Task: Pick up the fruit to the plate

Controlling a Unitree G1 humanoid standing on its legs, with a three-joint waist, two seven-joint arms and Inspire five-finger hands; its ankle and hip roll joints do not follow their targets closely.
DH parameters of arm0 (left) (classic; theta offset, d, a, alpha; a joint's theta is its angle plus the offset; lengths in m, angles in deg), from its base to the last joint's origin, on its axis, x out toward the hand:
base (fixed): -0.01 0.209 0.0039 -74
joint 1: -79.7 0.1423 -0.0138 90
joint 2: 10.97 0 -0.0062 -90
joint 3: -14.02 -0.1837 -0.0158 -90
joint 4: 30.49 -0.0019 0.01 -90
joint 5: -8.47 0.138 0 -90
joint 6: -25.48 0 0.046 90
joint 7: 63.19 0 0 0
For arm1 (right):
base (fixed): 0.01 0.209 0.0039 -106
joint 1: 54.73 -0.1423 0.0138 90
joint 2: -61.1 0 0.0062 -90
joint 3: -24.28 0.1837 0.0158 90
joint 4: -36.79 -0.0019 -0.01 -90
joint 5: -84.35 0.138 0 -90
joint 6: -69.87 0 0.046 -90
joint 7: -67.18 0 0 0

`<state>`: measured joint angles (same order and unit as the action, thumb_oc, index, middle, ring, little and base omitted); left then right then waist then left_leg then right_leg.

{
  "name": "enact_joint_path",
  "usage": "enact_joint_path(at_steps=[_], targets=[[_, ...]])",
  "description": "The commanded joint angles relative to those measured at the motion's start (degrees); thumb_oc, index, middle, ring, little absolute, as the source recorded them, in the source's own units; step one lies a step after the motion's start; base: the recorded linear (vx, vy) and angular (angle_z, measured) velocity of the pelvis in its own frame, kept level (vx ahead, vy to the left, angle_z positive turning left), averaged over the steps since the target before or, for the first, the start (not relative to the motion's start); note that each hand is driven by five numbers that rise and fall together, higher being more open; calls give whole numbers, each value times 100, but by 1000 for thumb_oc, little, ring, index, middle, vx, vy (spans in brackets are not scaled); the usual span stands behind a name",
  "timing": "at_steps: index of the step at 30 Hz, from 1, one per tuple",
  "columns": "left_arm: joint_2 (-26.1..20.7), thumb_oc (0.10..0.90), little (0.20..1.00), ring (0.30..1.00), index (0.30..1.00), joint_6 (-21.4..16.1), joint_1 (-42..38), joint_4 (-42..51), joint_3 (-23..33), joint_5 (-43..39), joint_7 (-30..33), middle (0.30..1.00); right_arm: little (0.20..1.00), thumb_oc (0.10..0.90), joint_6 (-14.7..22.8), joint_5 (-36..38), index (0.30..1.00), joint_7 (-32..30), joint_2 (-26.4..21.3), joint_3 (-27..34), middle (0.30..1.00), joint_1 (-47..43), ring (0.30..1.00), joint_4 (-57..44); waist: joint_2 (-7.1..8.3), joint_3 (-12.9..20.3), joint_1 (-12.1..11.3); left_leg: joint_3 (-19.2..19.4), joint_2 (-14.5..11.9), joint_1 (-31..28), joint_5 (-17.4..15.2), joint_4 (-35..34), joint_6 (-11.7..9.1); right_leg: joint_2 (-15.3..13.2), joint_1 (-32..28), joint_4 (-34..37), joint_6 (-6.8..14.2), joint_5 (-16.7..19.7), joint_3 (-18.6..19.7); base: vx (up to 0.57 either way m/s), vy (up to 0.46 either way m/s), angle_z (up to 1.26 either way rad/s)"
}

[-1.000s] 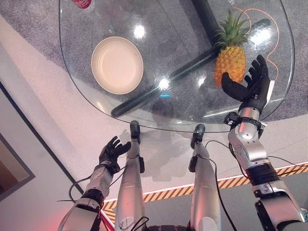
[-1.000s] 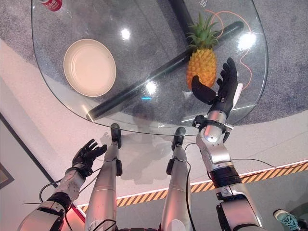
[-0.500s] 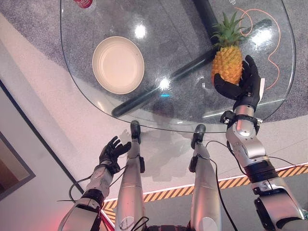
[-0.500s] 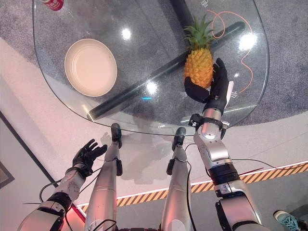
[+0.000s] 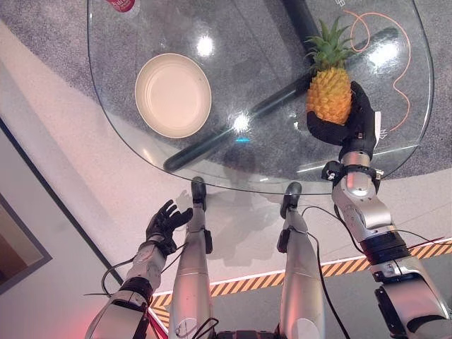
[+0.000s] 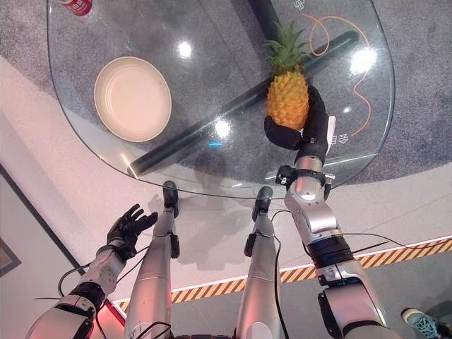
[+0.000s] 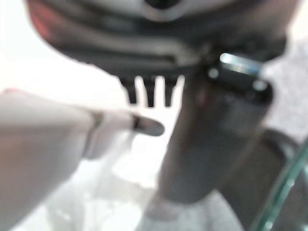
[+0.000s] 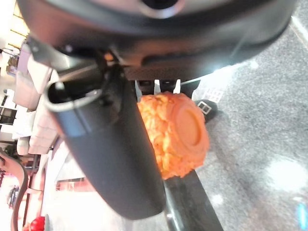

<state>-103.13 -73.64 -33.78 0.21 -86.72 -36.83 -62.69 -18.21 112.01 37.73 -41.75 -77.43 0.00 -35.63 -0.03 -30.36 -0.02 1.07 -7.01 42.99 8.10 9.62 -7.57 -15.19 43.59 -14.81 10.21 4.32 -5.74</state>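
Glass makes up the round counter, so the grey speckled floor and a dark crossed base show through its top. At the far left edge stands a clear bottle with a red label, cut off by the frame so that just its lower part shows. Near it, on the left half of the counter, lies the cream plate, bare, with open glass between it and the fruit. Below the counter's near rim and well apart from everything on it, the left hand hangs with its fingers spread and relaxed, holding nothing; its wrist view is too blurred to add more.

On the right half, the pineapple lies on its side with its green crown pointing to the far side. The right hand is wrapped around its lower part: the thumb curls under the near side of the fruit and the fingers rise behind its right flank, so the fingertips are hidden from the head views. The right wrist view shows the fruit's orange base just past the dark thumb. Whether the base rests on the glass cannot be told. A thin orange cord loops beyond the hand, seen through the glass.
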Motion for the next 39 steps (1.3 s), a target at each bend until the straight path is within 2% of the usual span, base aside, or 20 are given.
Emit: enact_joint_path(at_steps=[1,4,10,17,23,28,34,39], targets=[[-62,800,900,900,900,-17,429,17,-57,138,48,900,200,100,136,24,300,123,-340,-31,300,-30,300,-282,-34,57,-25,79,106,-1,-301,299,161,124,59,146,-186,217,-291,0,0,0],[-69,800,900,900,900,-2,430,41,-51,130,40,900,200,100,8,22,300,109,-360,-58,300,-73,300,-301,-43,57,-30,81,106,-1,-294,293,157,120,65,147,-187,220,-288,0,0,0],[-67,800,900,900,900,-37,438,63,-44,48,38,900,200,100,42,20,300,94,-357,-48,300,-71,300,-273,-42,57,-39,72,106,-13,-304,302,164,116,52,137,-189,211,-298,0,0,0],[-86,800,900,900,900,-303,438,164,127,-352,271,900,200,100,135,-2,300,59,-378,-10,300,-32,300,-303,-49,57,-46,68,112,-75,-307,282,163,112,-4,140,-188,189,-293,0,0,0],[-189,800,900,900,900,-742,303,369,555,-794,875,900,200,100,299,-72,300,24,-282,-4,300,40,300,-293,-50,57,-73,66,114,-240,-311,200,156,79,-141,170,-171,165,-319,0,0,0],[-323,800,900,900,900,-1024,107,572,892,-907,1409,900,200,100,281,-168,300,-32,-292,30,300,-14,300,-350,-76,57,-65,43,120,-291,-331,247,129,38,-184,124,-186,128,-315,4,3,1],[-598,800,900,900,900,-1760,-265,1175,1284,-901,2304,900,200,100,497,-269,300,-90,-288,72,300,56,300,-556,-36,57,-38,42,117,-254,-338,259,113,69,-154,99,-215,90,-285,0,-7,0],[-774,800,900,900,900,-2315,-584,1825,1541,-502,2950,900,200,100,691,-356,300,-166,-167,202,300,136,300,-789,24,57,-26,19,115,-183,-358,276,100,102,-104,96,-224,81,-273,-2,-42,0]])
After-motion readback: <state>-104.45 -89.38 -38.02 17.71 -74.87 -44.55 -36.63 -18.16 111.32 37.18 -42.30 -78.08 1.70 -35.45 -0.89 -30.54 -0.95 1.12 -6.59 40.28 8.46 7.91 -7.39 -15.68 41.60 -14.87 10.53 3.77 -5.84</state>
